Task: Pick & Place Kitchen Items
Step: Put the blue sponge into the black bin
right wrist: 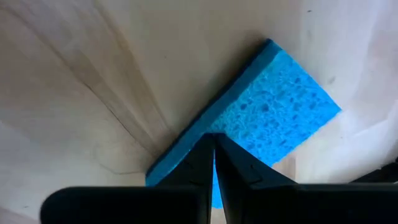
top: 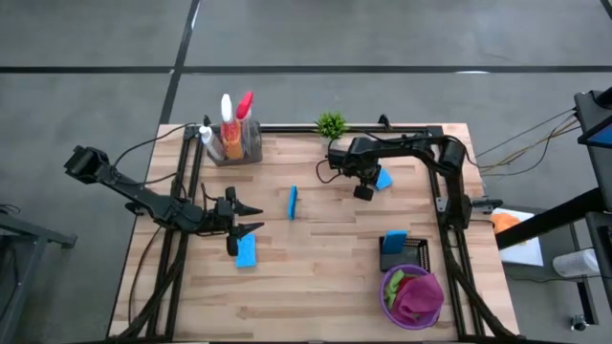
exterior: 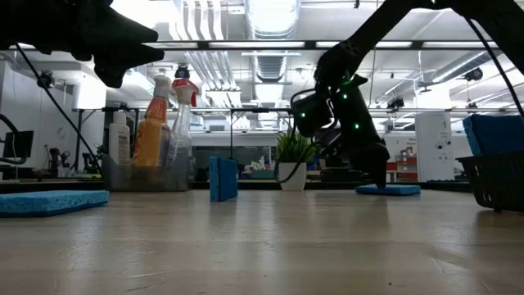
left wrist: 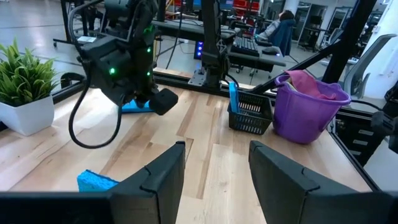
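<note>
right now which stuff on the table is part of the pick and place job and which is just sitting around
Part of the job:
- flat blue sponges
- sponge standing on edge
- sponge in the black basket
- cloths in the purple bucket
- spray bottles in the clear bin

Just lying about:
- small potted plant
- cables beside the table

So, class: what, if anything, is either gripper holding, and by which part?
Nothing. The right gripper is shut, empty, over a blue sponge; the left gripper is open, empty.
</note>
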